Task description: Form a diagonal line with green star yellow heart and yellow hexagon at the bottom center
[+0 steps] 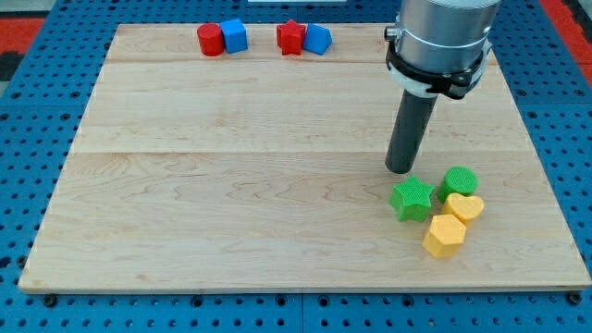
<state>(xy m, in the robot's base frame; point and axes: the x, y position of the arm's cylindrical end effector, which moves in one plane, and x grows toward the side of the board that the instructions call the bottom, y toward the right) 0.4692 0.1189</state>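
Observation:
The green star lies at the view's lower right on the wooden board. The yellow heart lies to its right, and the yellow hexagon sits just below the heart, toward the view's bottom. A green round block touches the heart from above. My tip rests on the board just above the green star, slightly to its left, close to it or touching it.
Along the board's top edge lie a red block touching a blue block, and a red star touching another blue block. Blue pegboard surrounds the board.

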